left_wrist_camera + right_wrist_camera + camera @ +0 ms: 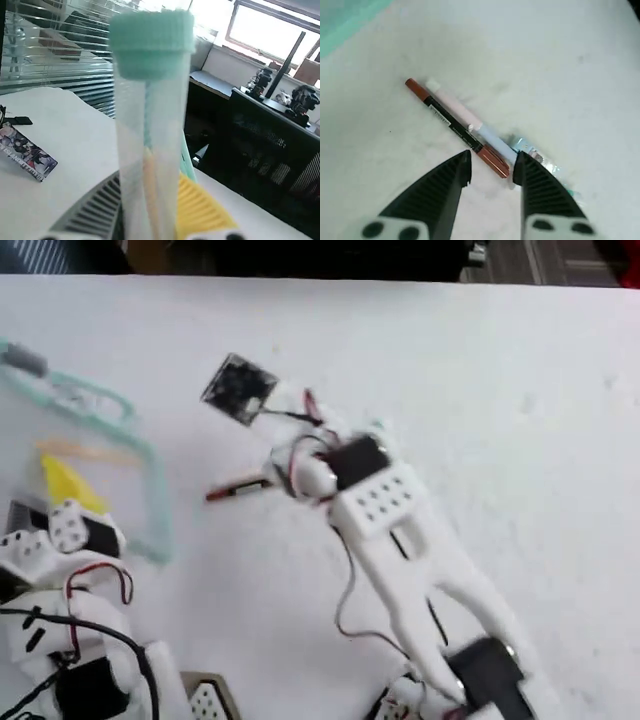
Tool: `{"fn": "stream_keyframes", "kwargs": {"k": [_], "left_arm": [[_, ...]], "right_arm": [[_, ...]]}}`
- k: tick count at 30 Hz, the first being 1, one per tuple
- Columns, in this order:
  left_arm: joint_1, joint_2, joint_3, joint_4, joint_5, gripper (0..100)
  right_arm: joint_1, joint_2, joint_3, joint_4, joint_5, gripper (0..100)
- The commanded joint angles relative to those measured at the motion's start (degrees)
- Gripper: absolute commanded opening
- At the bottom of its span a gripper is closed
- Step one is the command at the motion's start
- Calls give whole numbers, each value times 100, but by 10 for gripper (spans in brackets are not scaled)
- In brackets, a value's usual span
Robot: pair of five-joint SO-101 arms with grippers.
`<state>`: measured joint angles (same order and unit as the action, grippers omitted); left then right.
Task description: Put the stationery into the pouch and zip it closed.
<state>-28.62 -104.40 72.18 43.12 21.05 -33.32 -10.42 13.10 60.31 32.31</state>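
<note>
Under right gripper (492,159), jaws apart, brown-capped pen (452,122), print unreadable

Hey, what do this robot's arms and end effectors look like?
White plastic links with black motors. The right arm trails red and black cables; its end effector has black ribbed fingers. The left arm carries red and black cables too.
</note>
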Motion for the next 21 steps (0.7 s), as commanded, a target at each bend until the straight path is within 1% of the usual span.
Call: {"fn": "stream_keyframes", "kwargs": {"k": [1, 5, 7, 10, 17, 21], "left_arm": [[-215, -48, 0, -299, 378, 23], [-198, -48, 26, -299, 378, 23], [-198, -48, 26, -290, 396, 23], [-189, -48, 35, -290, 404, 23], [-189, -48, 35, -290, 404, 23], [-119, -48, 35, -290, 396, 23]], "right_arm": [[-119, 743, -53, -356, 220, 151], [-286, 1640, -53, -409, 1160, 152], [-295, 1956, -88, -418, 1424, 144], [-251, 2264, -79, -752, 1591, 140], [-40, 2703, -79, -1420, 1609, 141], [22, 3011, -88, -1578, 2084, 141]]}}
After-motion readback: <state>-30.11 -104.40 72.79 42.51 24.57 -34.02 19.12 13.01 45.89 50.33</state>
